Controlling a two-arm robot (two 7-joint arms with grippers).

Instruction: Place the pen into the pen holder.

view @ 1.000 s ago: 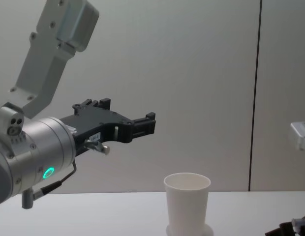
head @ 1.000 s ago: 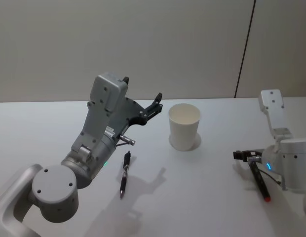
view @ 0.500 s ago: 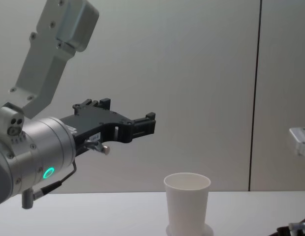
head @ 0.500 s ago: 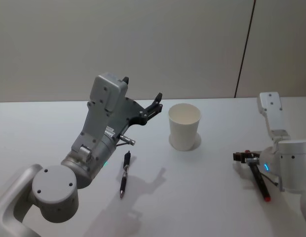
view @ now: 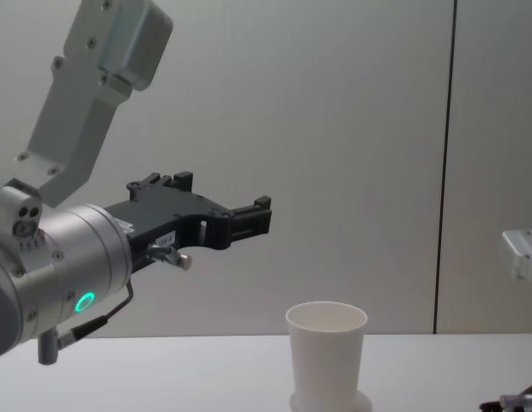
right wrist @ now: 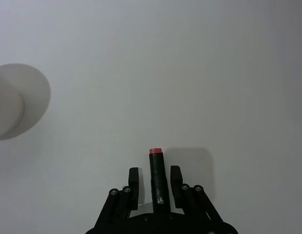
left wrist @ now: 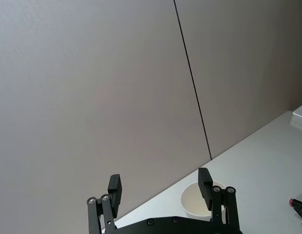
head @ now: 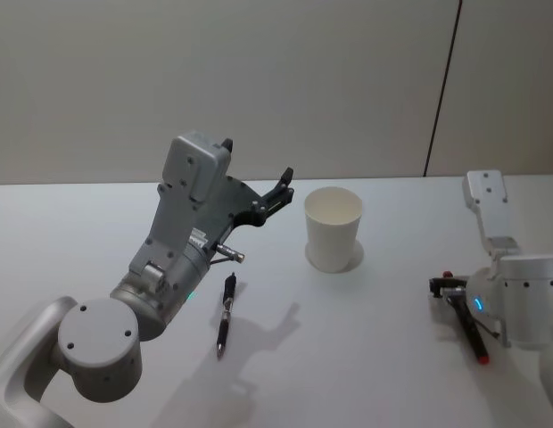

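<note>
Where the white table [head: 366, 374] runs under both arms, it carries one cup and two pens. Left arm [head: 169, 259] is the bulkiest item, raised clear of the surface. Left gripper [head: 256, 160] hangs in the air, fingers [left wrist: 205, 185] spread wide, gripping nothing.

Right arm [head: 526, 308] sits low at the table's right side. Right gripper [head: 450, 287] points down at the surface. From the right wrist, the right gripper [right wrist: 155, 169] has its fingers [right wrist: 134, 176] apart, one on either side of the pen, with a thin strip of table showing between each finger and the barrel. Not clamped. Cannot tell whether the fingertips touch the table.

Pen holder [head: 333, 227] stands upright on its flared base, mouth up. It lies beyond and below the left fingertips, well apart from them. In the left wrist view its rim [left wrist: 192, 201] shows just beside one finger. From the chest it [view: 328, 360] stands lower than the left gripper [view: 259, 220]. Measured from the right fingers it stands well apart, off to their left.

Pen [head: 473, 337] lies flat on the table, barrel passing between the right fingers. Its red end [right wrist: 155, 151] pokes out just past the fingertips, and the rest runs back under the gripper body.

Second black pen [head: 225, 314] lies flat under the left arm, well below and behind the left fingers, apart from the pen holder
</note>
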